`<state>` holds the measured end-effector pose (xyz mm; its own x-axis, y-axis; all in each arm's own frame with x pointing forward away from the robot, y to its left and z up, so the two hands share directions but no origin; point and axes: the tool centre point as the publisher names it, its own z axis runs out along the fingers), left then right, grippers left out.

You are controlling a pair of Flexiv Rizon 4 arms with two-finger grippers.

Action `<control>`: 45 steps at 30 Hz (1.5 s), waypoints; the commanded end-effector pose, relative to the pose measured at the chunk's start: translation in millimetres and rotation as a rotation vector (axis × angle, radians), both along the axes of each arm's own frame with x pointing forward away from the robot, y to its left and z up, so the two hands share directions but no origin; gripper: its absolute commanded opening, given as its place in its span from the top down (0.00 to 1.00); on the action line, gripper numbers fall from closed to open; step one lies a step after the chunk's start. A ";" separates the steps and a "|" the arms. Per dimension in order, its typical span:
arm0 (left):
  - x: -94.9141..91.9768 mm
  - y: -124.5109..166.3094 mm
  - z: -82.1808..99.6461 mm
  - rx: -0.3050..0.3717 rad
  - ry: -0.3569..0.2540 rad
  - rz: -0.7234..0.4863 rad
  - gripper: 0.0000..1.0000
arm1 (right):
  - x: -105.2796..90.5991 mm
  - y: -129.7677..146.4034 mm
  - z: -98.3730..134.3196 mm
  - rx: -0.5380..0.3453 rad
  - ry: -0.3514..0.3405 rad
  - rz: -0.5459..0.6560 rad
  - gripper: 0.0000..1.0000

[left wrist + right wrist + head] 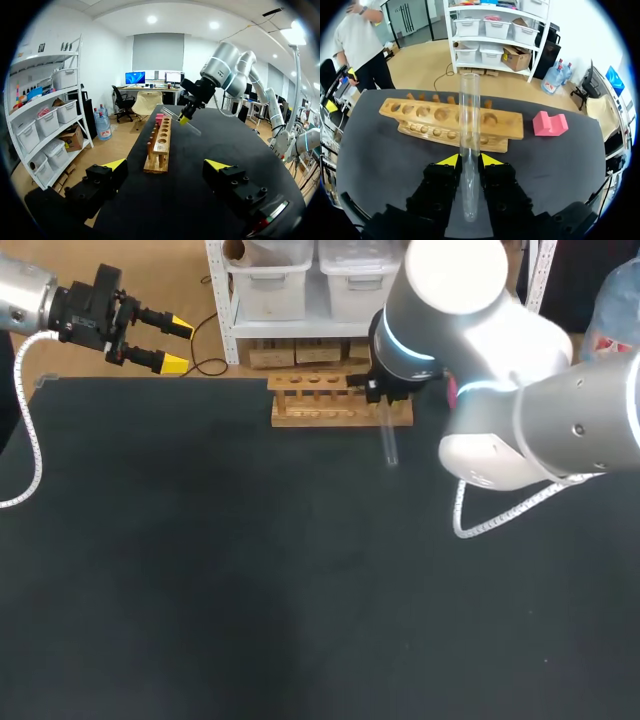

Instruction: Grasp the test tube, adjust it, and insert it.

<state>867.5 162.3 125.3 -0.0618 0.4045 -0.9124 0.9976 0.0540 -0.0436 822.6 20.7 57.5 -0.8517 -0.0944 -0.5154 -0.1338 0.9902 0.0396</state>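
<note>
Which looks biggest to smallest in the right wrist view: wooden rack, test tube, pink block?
1. wooden rack
2. test tube, though it is nearest the camera, so its rank is unsure
3. pink block

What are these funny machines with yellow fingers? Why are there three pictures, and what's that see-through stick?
They are two robot arms at a black table. One picture looks down from above. The two round ones come from a camera on each arm's wrist. On the table stand a wooden rack with holes and a pink block. The right gripper pinches a clear test tube between its yellow tips, close to the rack. The left gripper is open, holds nothing, and is off to the side.
</note>
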 end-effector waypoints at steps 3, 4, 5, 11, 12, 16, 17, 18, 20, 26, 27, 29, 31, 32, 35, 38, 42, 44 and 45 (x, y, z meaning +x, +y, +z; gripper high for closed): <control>1.7 0.1 -0.4 0.001 0.000 -0.003 0.00 | -20.3 -11.5 15.4 0.006 -0.060 -0.021 1.00; 1.7 0.1 -0.4 0.001 0.000 -0.003 0.00 | -21.5 -12.6 17.2 0.006 -0.065 -0.025 1.00; 1.7 0.1 -0.4 0.001 0.000 -0.003 0.00 | -23.0 -14.0 19.5 0.006 -0.072 -0.030 1.00; 1.7 0.1 -0.4 0.001 0.000 -0.003 0.00 | -32.9 -24.6 36.4 0.013 -0.121 -0.061 1.00; 1.7 0.1 -0.4 0.001 0.000 -0.003 0.00 | -34.4 -26.6 38.8 0.013 -0.128 -0.067 1.00; 1.7 0.1 -0.4 0.001 0.000 -0.003 0.00 | -39.4 -36.8 48.1 0.017 -0.161 -0.093 1.00; 1.7 0.1 -0.4 0.001 0.000 -0.003 0.00 | -40.4 -39.6 50.4 0.019 -0.168 -0.098 1.00; 1.7 0.1 -0.4 0.001 0.000 -0.003 0.00 | -41.3 -42.3 52.4 0.021 -0.173 -0.104 1.00; 1.7 0.1 -0.4 0.001 0.000 -0.003 0.00 | -43.2 -47.9 57.0 0.019 -0.186 -0.115 1.00; 1.7 0.1 -0.4 0.001 0.000 -0.003 0.00 | -50.4 -61.0 72.0 0.028 -0.238 -0.119 1.00; 1.7 0.1 -0.4 0.001 0.000 -0.003 0.00 | -51.3 -62.9 73.2 0.028 -0.239 -0.119 1.00; 1.7 0.1 -0.4 0.001 0.000 -0.003 0.00 | -53.1 -66.8 74.8 0.022 -0.249 -0.125 1.00; 1.7 0.1 -0.4 0.001 0.000 -0.003 0.00 | -54.6 -70.4 76.0 0.015 -0.252 -0.129 1.00; 1.7 0.1 -0.4 0.001 0.000 -0.003 0.00 | -55.1 -72.3 76.6 0.011 -0.254 -0.133 1.00; 1.7 0.1 -0.4 0.001 0.000 -0.003 0.00 | -56.7 -76.5 78.4 -0.001 -0.257 -0.140 1.00; 1.7 0.1 -0.4 0.001 0.000 -0.003 0.00 | -57.8 -80.0 80.0 -0.014 -0.261 -0.145 1.00; 1.7 0.1 -0.4 0.001 0.000 -0.003 0.00 | -59.3 -82.7 81.5 -0.014 -0.264 -0.152 1.00; 1.7 0.1 -0.4 0.001 0.000 -0.003 0.00 | -59.9 -83.3 82.0 -0.014 -0.265 -0.154 1.00; 1.7 0.1 -0.4 0.001 0.000 -0.003 0.00 | -60.1 -83.6 82.3 -0.014 -0.265 -0.154 1.00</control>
